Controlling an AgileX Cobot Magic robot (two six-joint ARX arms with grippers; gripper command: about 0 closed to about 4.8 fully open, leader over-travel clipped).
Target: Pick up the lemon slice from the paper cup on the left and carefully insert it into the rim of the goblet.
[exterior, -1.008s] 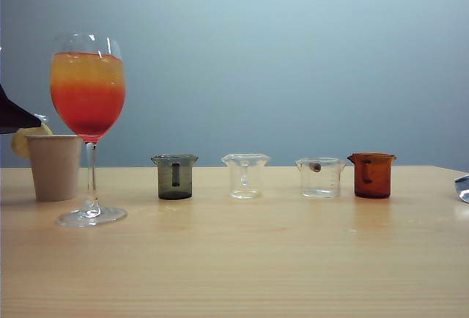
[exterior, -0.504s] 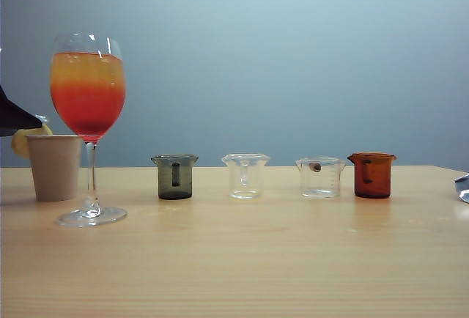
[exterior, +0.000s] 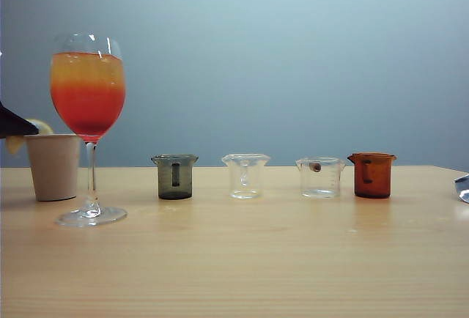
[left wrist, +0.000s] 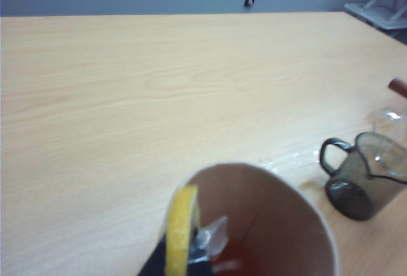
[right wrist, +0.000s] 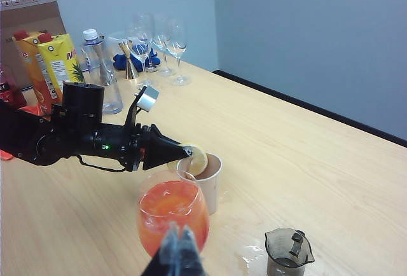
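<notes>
1. My left gripper point(right wrist: 181, 155) sits at the mouth of the paper cup point(right wrist: 205, 190), its jaws closed on the lemon slice point(left wrist: 180, 231).
2. The slice stands on edge at the cup's rim, pinched between my fingertips point(left wrist: 210, 241), partly above the rim.
3. The goblet point(exterior: 88, 124), holding an orange-over-red drink, stands just beside the cup, on the side away from my left gripper's arm.
4. My right gripper point(right wrist: 177, 254) hangs high, away from the goblet, well apart from the slice; its fingertips look pressed together with nothing between them.
5. A smoky grey beaker point(exterior: 174, 176) stands on the table point(exterior: 256, 259), beyond the goblet from my left gripper.
</notes>
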